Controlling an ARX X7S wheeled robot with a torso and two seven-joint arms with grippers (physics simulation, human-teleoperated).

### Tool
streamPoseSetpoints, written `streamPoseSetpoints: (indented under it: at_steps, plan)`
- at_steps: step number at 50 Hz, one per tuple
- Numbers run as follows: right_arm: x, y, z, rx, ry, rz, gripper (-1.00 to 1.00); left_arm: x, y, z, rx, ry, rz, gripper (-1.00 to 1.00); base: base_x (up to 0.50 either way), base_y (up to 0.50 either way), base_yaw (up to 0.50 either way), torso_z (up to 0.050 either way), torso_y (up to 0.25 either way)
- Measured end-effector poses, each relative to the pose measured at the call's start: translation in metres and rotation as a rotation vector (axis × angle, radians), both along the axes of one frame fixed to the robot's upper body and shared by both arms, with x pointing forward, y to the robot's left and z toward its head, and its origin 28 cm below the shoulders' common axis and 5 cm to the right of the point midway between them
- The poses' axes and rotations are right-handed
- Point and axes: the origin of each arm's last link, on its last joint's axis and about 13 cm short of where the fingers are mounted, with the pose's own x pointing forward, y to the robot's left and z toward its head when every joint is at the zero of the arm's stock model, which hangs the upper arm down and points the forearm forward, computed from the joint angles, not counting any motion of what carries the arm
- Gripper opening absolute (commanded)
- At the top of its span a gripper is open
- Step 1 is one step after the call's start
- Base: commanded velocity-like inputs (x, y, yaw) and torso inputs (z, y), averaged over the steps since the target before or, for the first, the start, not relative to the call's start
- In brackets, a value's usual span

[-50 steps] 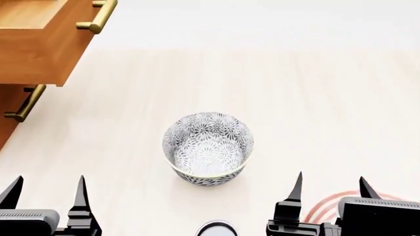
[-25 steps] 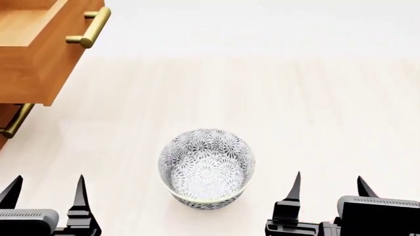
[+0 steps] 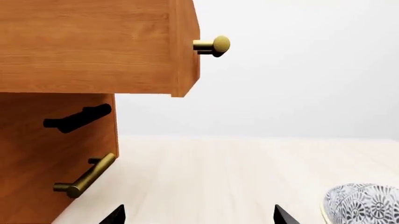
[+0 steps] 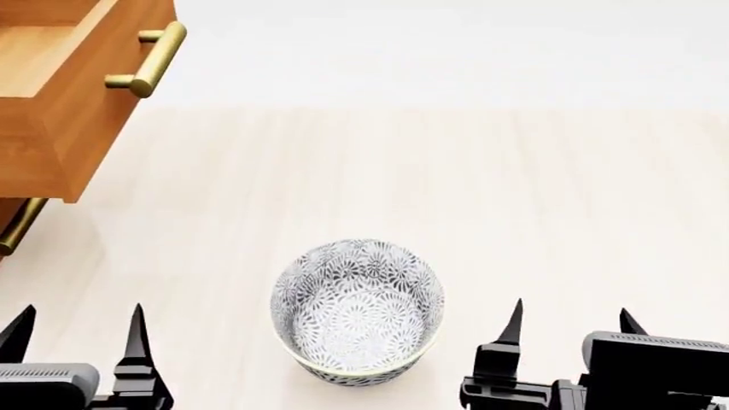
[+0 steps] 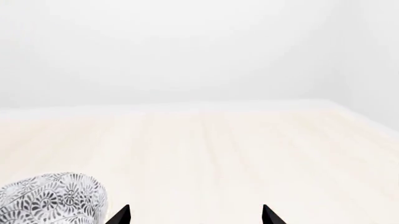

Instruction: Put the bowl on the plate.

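Note:
The bowl (image 4: 358,311), white with a grey-black floral pattern, stands upright on the pale wooden surface at the bottom middle of the head view. It lies between my two grippers, touching neither. My left gripper (image 4: 77,329) is open at the bottom left, its black fingertips (image 4: 138,327) pointing away from me. My right gripper (image 4: 569,327) is open at the bottom right. The bowl's side shows at the edge of the left wrist view (image 3: 365,204) and of the right wrist view (image 5: 53,198). Nothing sits between either pair of fingers. The plate is out of view.
A wooden cabinet with an open drawer (image 4: 63,94) and brass handles (image 4: 148,60) stands at the left. The same cabinet (image 3: 56,154) and its drawer (image 3: 100,46) fill the left and upper left of the left wrist view. Pale floor (image 4: 513,196) stretches ahead and to the right.
The head view has shifted: the bowl now sits lower in it, nearer the grippers, the drawer has slid left, and the red-ringed plate seen by the right gripper has left the view.

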Motion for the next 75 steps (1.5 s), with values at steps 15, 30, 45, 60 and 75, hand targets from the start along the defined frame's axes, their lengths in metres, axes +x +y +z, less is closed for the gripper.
streamPoseSetpoints:
  at_steps: [15, 30, 45, 60, 75]
  plan:
    - [0.009, 0.010, 0.021, -0.067, 0.028, 0.098, 1.00, -0.001, 0.001, 0.000, 0.000, -0.001, 0.006, 1.00, 0.00, 0.00, 0.00, 0.000, 0.000]
    - [0.027, 0.021, 0.051, -0.154, 0.058, 0.239, 1.00, -0.001, 0.003, 0.002, 0.000, -0.006, 0.014, 1.00, 0.00, 0.00, 0.00, 0.000, 0.000]
    - [0.047, 0.034, 0.085, -0.213, 0.105, 0.460, 1.00, -0.001, 0.004, 0.004, 0.003, -0.012, 0.016, 1.00, 0.00, 0.00, 0.00, 0.000, 0.000]
    - [0.059, 0.047, 0.109, -0.233, 0.256, 0.667, 1.00, -0.002, 0.003, 0.006, 0.014, -0.013, 0.014, 1.00, 0.00, 0.00, 0.00, 0.000, 0.000]
    - [0.073, 0.054, 0.118, -0.292, 0.399, 0.770, 1.00, -0.003, 0.003, 0.009, 0.020, -0.018, 0.014, 1.00, 0.00, 0.00, 0.00, 0.000, 0.000]
